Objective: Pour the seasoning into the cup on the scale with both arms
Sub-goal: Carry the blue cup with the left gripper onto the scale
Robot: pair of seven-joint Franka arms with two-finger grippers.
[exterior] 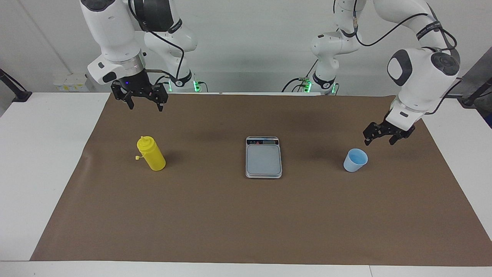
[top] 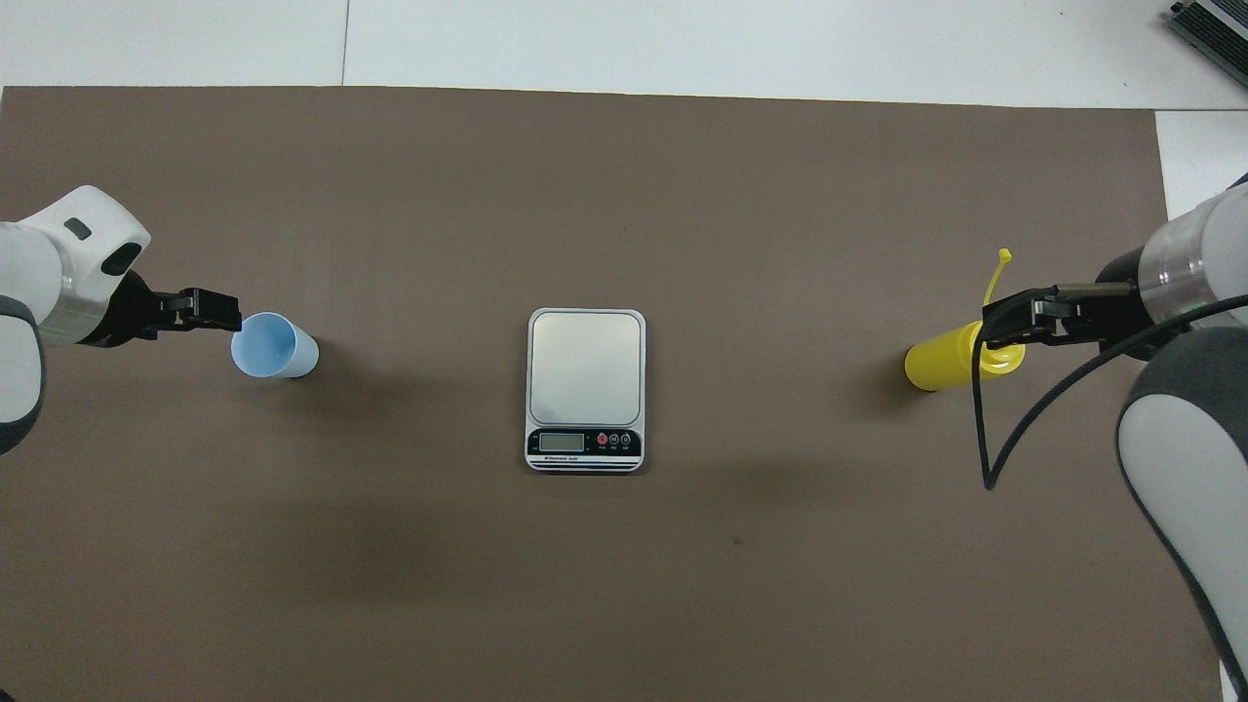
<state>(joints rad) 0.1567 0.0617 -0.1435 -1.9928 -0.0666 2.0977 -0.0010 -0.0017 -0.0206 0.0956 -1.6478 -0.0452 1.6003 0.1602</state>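
Cup (exterior: 355,160) pickup is your step: it stands empty on the tabletop toward the left arm's end, beside the scale (exterior: 263,157). Left tool (exterior: 384,138), spread, needs lowering around it. Right tool (exterior: 145,103), spread, waits above the seasoning (exterior: 151,154).

You have the yellow squeeze bottle (exterior: 152,154) standing upright toward the right arm's end of the table, nozzle up, its small tethered cap hanging loose at the side. The flat silver-grey scale (exterior: 263,158) lies mid-table, its dark display strip on the edge nearer the robots. The pale blue cup (exterior: 355,160) stands open-mouthed toward the left arm's end.
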